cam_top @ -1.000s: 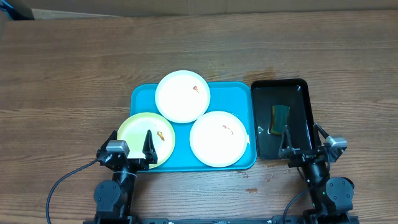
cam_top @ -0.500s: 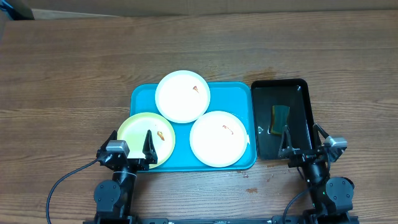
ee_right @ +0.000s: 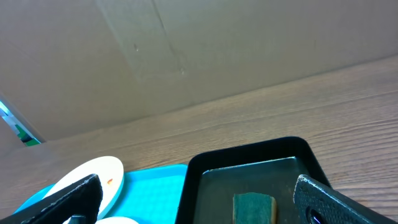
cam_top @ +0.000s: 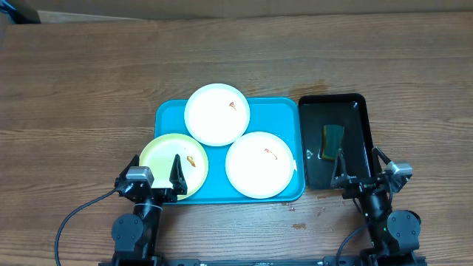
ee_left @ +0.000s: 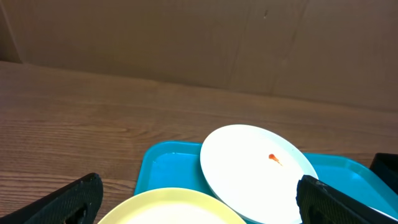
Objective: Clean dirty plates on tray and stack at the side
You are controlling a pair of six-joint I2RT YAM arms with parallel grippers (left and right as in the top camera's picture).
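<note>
Three plates lie on the cyan tray (cam_top: 171, 117): a white plate (cam_top: 216, 114) at the back, another white plate (cam_top: 260, 164) at the front right, and a pale yellow-green plate (cam_top: 174, 164) at the front left, overhanging the tray's left rim. Each carries a small orange-brown smear. My left gripper (cam_top: 156, 174) stands open over the near edge of the yellow-green plate (ee_left: 171, 208), with the back white plate (ee_left: 255, 165) ahead of it. My right gripper (cam_top: 360, 164) is open at the near end of the black tray, holding nothing.
A narrow black tray (cam_top: 333, 148) sits right of the cyan tray, with a green sponge (cam_top: 333, 137) lying in it, also seen from the right wrist as the sponge (ee_right: 254, 207). Brown cardboard walls the far side of the wooden table (cam_top: 81, 96).
</note>
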